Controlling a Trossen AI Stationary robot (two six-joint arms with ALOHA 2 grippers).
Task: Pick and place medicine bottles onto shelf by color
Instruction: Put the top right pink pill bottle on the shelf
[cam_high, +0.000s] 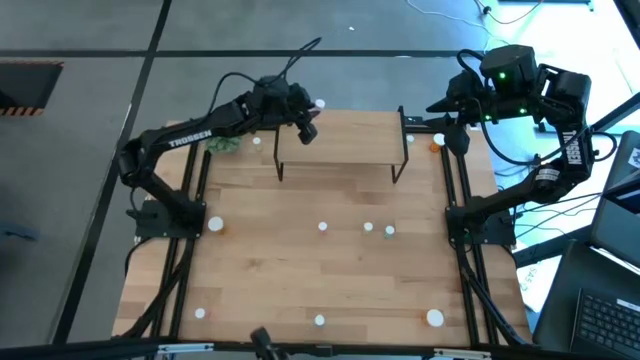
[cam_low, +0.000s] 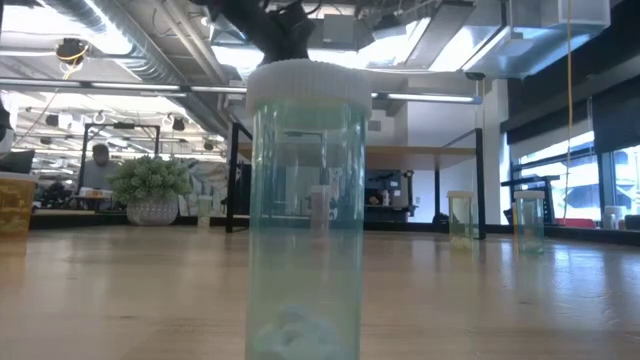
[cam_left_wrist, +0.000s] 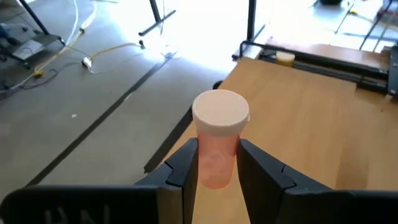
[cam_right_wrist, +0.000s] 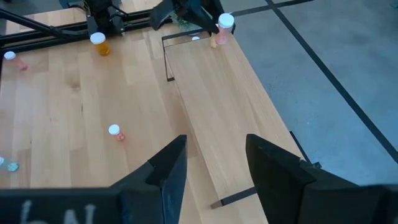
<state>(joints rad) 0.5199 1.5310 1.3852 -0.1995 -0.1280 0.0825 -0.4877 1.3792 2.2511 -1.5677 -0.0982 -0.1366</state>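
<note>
Gripping pink bottle (cam_left_wrist: 219, 142) between left end effector (cam_left_wrist: 217, 171) fingers.

I work in a robotics lab set in an open-plan office. Overhead run bare silver ducts (cam_low: 150, 45) and strip lights under an unfinished ceiling. My wooden table (cam_high: 330, 270) stands on a grey floor (cam_high: 100, 30) crossed by dark seams, with loose cables (cam_left_wrist: 74, 59) trailing over it. A laptop (cam_high: 605, 310) sits beside the table. Beyond it, a person (cam_low: 97, 165) sits among desks, near a potted plant (cam_low: 152, 188) and tall windows (cam_low: 575, 165).
</note>
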